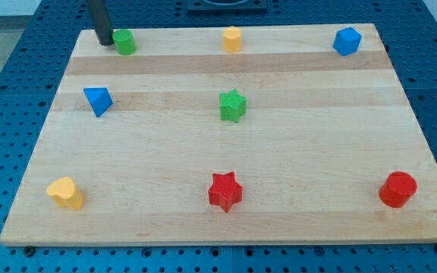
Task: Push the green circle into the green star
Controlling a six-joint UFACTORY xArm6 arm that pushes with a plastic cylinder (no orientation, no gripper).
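The green circle (125,42) sits near the top left corner of the wooden board (294,174). The green star (233,105) lies near the board's middle, well to the right of and below the circle. My tip (105,42) is at the circle's left side, touching or almost touching it. The rod rises from there out of the view's top.
A yellow block (232,39) is at top centre and a blue block (347,41) at top right. A blue triangle (97,100) is at the left, a yellow heart (65,192) at bottom left, a red star (225,190) at bottom centre, and a red circle (397,189) at bottom right.
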